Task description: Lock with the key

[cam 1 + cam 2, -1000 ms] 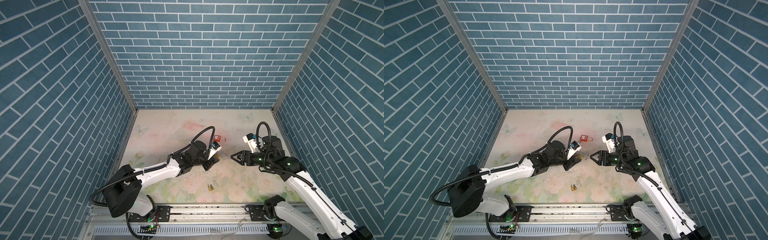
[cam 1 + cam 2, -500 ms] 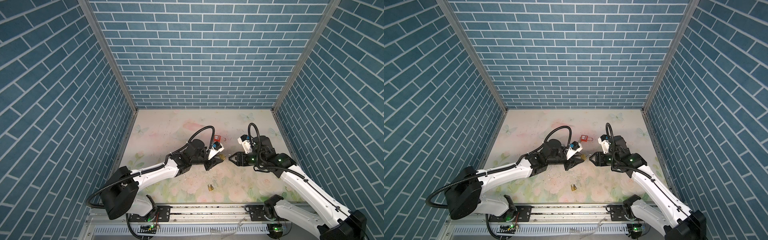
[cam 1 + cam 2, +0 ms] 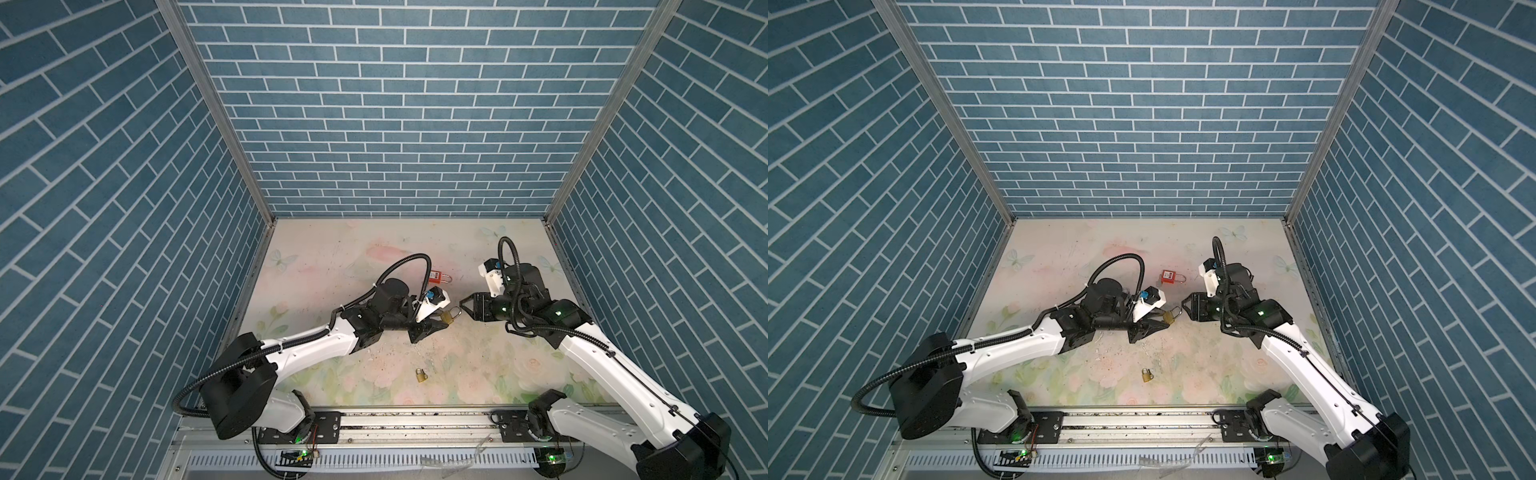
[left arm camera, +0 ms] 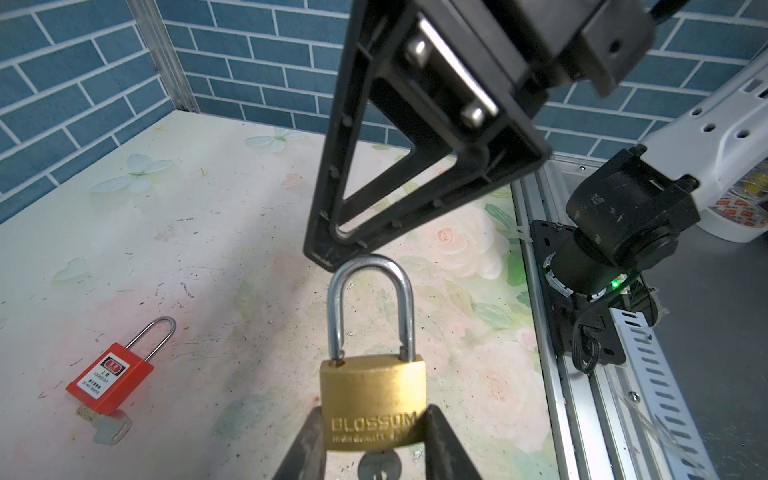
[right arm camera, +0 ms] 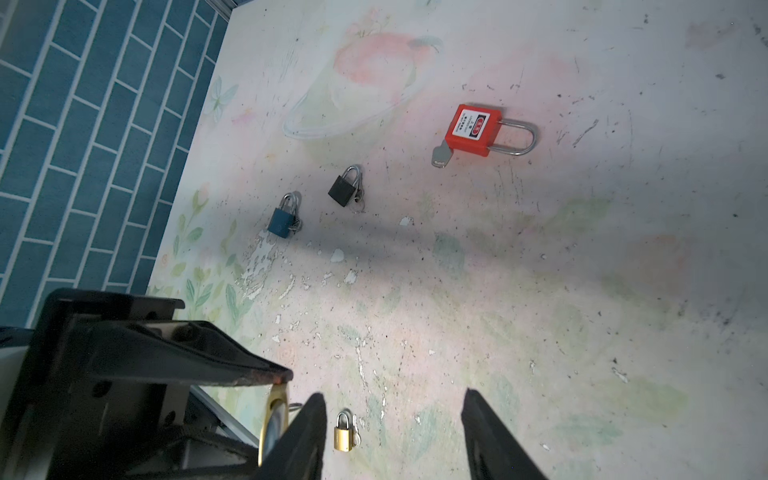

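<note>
The left pincer (image 4: 374,434) is clenched on the body of the brass padlock (image 4: 372,395), above the desk (image 4: 208,249), with the key (image 4: 380,467) in its underside. The right pincer (image 5: 391,399) is released, one fingertip (image 4: 328,253) at the top of the shackle.

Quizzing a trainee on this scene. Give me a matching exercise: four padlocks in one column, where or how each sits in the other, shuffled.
1. large brass padlock
2. red padlock
3. blue padlock
4. small brass padlock

A. beside the black padlock
B. alone, closest to the front
C. clamped in the left gripper
D. flat, white label on its body

Pairs: 1-C, 2-D, 3-A, 4-B
</note>
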`<state>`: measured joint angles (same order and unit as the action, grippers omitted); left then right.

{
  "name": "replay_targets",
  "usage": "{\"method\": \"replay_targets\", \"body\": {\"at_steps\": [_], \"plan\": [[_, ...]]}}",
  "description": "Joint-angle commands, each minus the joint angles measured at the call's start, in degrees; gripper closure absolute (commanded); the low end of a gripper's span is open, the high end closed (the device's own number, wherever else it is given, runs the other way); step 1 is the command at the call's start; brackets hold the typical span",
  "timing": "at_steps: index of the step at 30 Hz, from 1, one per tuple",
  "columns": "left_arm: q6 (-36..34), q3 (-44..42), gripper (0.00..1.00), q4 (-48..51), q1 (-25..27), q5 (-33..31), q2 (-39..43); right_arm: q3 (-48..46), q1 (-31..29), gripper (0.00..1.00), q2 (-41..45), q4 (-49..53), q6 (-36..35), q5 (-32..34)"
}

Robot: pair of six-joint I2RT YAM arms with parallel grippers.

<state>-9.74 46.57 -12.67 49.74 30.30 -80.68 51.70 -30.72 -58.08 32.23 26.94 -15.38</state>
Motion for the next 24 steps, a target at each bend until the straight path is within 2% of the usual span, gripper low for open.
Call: {"method": "replay_targets", "body": {"at_steps": [1, 4, 8, 14, 20, 24], "plan": [[-4.14, -0.27, 1.0, -1.34, -0.15, 0.1, 2.18, 1.35, 0.3, 0.46, 0.37, 0.74, -0.12, 1.45], [-7.45, -0.49, 1.0, -0.14, -0.09, -3.54, 2.59, 2.03, 0.87, 0.45, 1.71, 1.92, 1.07, -0.55], [-15.37, -2.57, 1.0, -0.18, 0.32, -7.2, 3.83, 2.61, 1.19, 0.47, 3.05, 2.55, 1.93, -8.84], [-24.85, -5.83, 1.0, -1.71, 0.58, -9.06, 6.53, 2.99, 1.19, 0.49, 4.43, 3.63, 2.11, -18.07], [-25.94, -4.76, 1.0, -0.33, 0.87, -7.14, 7.56, 0.17, 1.19, 0.55, 2.76, 2.68, 1.23, -23.13], [-25.99, -3.95, 1.0, 0.5, 1.43, -6.7, 7.77, -0.46, 1.19, 0.61, 1.57, 0.37, 1.24, -23.42]]}}
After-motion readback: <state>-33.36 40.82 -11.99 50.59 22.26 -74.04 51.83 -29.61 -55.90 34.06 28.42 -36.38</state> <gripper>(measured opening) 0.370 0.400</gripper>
